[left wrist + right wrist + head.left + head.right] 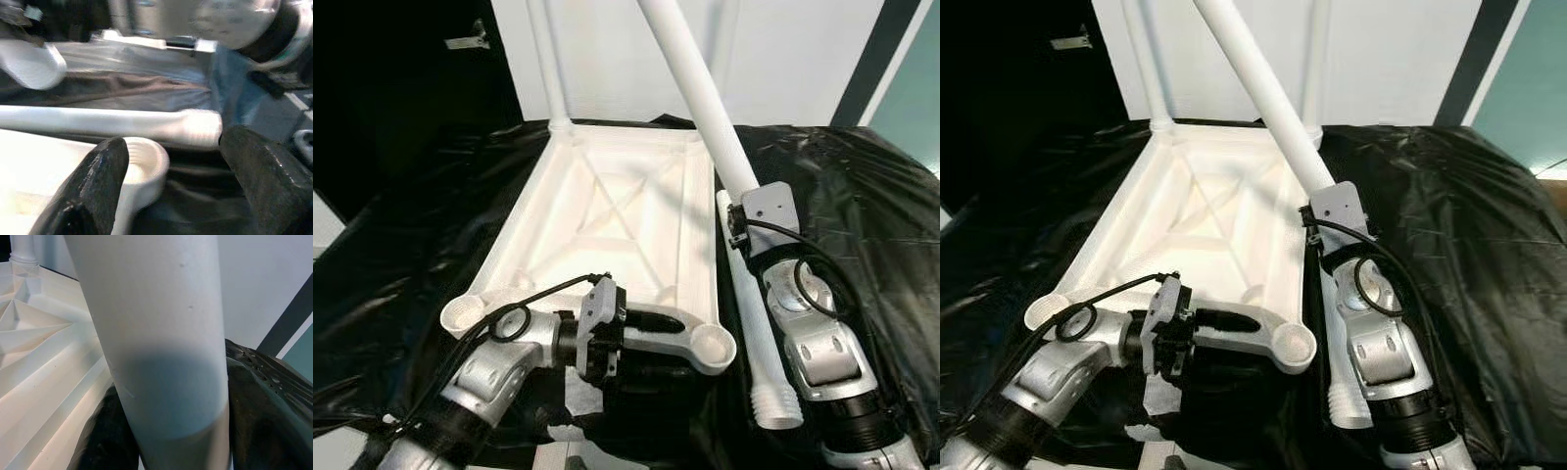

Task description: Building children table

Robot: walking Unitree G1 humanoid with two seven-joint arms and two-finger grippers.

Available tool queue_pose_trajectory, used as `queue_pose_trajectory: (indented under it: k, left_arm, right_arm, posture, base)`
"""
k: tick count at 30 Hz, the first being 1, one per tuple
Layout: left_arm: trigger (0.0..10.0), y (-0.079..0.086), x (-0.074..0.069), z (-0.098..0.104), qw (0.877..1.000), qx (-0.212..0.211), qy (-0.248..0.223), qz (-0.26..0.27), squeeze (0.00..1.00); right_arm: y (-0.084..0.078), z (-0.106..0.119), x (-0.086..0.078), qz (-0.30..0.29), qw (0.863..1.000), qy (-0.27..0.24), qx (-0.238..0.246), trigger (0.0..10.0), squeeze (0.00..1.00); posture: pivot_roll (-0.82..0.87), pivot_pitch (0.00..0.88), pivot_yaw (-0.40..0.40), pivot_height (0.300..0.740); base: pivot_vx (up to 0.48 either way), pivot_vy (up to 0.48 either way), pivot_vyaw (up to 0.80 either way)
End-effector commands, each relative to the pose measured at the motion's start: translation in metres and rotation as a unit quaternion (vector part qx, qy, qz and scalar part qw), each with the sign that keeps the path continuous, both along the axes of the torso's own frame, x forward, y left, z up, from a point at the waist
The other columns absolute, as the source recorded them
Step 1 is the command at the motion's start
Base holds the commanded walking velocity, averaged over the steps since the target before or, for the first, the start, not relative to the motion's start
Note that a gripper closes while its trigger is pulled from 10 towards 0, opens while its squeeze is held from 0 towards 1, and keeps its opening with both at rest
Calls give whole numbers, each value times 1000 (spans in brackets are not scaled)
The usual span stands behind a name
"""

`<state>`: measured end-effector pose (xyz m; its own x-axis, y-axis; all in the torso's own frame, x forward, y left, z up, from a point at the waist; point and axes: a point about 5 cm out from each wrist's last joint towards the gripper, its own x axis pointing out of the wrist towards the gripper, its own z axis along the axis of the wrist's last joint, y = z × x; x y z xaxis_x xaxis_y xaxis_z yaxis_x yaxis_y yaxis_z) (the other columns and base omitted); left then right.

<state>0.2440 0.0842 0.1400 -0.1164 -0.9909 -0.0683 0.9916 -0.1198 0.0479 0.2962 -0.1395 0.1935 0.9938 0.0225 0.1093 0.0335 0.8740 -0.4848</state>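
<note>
Right hand (161, 431) gripping table leg (700, 88), left hand (166, 176) wide at tabletop (607, 211) corner socket (712, 345)

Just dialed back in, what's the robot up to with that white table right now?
The white tabletop lies upside down on black plastic sheeting, with two legs already standing in the far corner sockets. The right gripper is shut on a third leg, holding it tilted up over the tabletop. The left gripper sits at the near edge by the empty corner socket, fingers apart. Another loose leg lies beside the tabletop, under the right arm.
</note>
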Motion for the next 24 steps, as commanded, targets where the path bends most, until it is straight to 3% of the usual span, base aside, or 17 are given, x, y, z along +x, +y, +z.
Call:
queue_pose_trajectory:
  k: [1, 4, 10, 13, 17, 23, 24]
  left_arm:
    - [10000, 5, 6, 2, 999, 4, -24, 21, 0]
    - [10000, 8, 10, 3, 999, 9, -36, 34, 0]
    - [10000, 19, 13, -10, 996, 67, -53, 39, 0]
    - [10000, 30, 14, -25, 990, 122, -55, 33, 0]
    - [10000, 33, 18, -32, 986, 144, -61, 50, 0]
    - [10000, 35, 30, -54, 966, 220, -83, 111, 0]
    - [9255, 35, 32, -58, 960, 236, -86, 121, 0]
  right_arm:
    - [2, 1, -1, 7, 1000, -6, 4, 10000, 0]
    - [3, 1, -1, 10, 1000, -5, 5, 10000, 0]
    - [4, 1, -1, 14, 1000, -6, 9, 10000, 0]
    - [3, 3, 1, 15, 1000, -11, 10, 10000, 0]
    - [3, 4, 1, 15, 1000, -13, 11, 10000, 0]
    - [5, 8, 2, 18, 1000, -20, 16, 10000, 0]
    - [5, 9, 2, 18, 999, -21, 17, 10000, 0]
  posture:
    - [-48, 0, 10, 740]
    - [-47, 0, 9, 740]
    - [-41, 0, 5, 740]
    - [-36, 0, 4, 740]
    - [-34, 0, 4, 740]
    - [-36, 0, 4, 740]
    - [-37, 0, 6, 740]
  base:
    - [0, 0, 0]
    - [0, 0, 0]
    - [0, 0, 0]
    - [0, 0, 0]
    - [0, 0, 0]
    - [0, 0, 0]
    - [0, 0, 0]
